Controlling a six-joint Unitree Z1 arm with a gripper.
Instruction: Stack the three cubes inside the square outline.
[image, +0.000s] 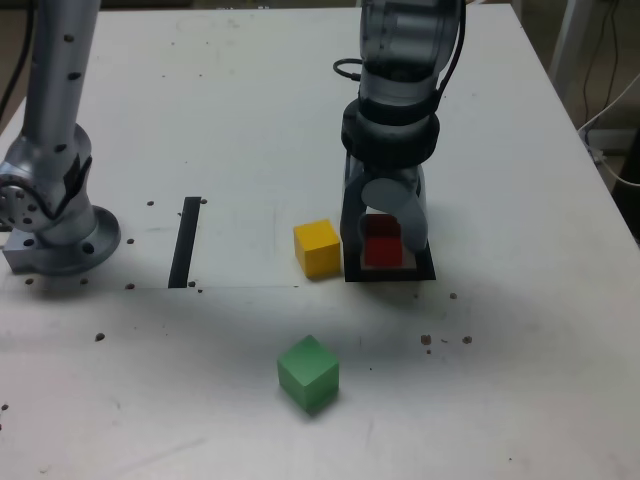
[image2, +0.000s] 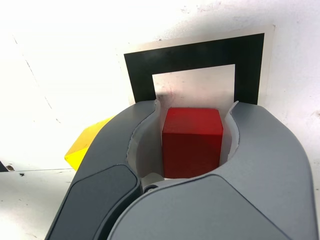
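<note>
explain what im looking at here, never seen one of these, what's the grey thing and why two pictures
The grey thing is a robot arm standing on a white table; its base is at the exterior view's left. At its end is the gripper, a two-fingered claw. One picture comes from a camera off the arm that sees the whole scene. The other comes from a camera on the arm's wrist, looking down past the fingers. Between them sits the red cube, over the square outline of black tape. Whether the fingers grip it or have just let go, I cannot tell. The yellow cube sits beside the outline, the green cube nearer the camera. A separate tape strip lies further left.
</note>
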